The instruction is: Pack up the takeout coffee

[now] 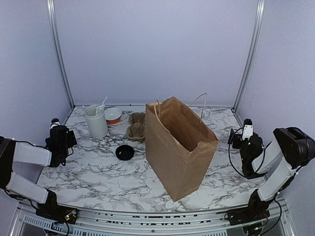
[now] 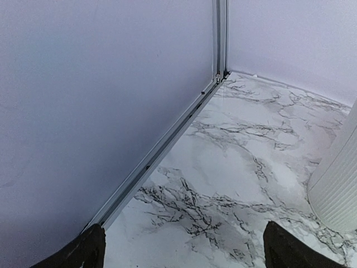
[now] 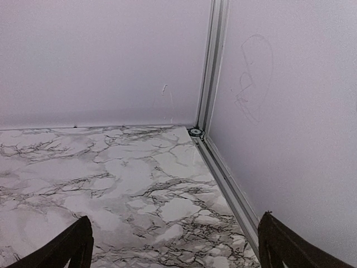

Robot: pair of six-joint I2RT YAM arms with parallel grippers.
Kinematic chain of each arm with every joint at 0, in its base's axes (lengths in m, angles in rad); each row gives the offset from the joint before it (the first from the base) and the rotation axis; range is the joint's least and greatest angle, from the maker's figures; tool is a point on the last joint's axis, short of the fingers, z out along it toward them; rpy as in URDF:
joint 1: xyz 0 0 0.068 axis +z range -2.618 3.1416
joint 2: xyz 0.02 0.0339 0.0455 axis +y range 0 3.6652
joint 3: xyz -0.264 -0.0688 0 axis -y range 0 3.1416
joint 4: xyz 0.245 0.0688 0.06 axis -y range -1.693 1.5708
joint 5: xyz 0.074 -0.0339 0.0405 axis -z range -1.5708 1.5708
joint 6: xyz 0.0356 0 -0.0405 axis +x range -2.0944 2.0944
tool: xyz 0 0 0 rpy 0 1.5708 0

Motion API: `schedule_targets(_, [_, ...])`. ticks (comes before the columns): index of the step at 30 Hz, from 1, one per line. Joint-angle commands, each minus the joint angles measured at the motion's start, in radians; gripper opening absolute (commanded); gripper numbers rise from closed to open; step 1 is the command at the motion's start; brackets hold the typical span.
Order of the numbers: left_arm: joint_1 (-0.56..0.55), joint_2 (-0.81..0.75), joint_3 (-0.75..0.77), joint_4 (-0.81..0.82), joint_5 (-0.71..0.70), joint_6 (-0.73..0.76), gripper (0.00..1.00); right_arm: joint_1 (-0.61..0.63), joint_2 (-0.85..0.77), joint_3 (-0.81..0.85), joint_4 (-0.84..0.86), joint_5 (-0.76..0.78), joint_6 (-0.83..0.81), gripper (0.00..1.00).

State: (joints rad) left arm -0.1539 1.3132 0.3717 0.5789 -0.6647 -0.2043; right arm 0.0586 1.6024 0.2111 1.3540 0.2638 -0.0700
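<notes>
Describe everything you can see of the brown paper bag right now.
The brown paper bag stands upright on the marble table, right of centre, mouth wide open, its bottom out of sight. Plain creased kraft paper, two thin loop handles rising from the rim. A cardboard cup carrier sits at its rear left edge; contact unclear. Neither arm touches it.

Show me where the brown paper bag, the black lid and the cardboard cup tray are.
brown paper bag (image 1: 168, 153), top view, on its near broad face.
black lid (image 1: 125, 152), top view, on its centre.
cardboard cup tray (image 1: 136, 131), top view, on its near well.
</notes>
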Motion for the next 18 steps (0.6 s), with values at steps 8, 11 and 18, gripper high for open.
schedule_targets(8, [0.01,0.172,-0.033,0.462,-0.032,0.151,0.99,0.003,0.001,0.005,0.034,0.011,-0.013,1.0])
schedule_targets(11, [0.027,0.21,-0.008,0.467,0.039,0.158,0.99,0.003,0.001,0.005,0.034,0.01,-0.013,1.0])
schedule_targets(18, [0.083,0.192,-0.12,0.642,0.268,0.164,0.99,0.004,0.001,0.005,0.033,0.009,-0.012,1.0])
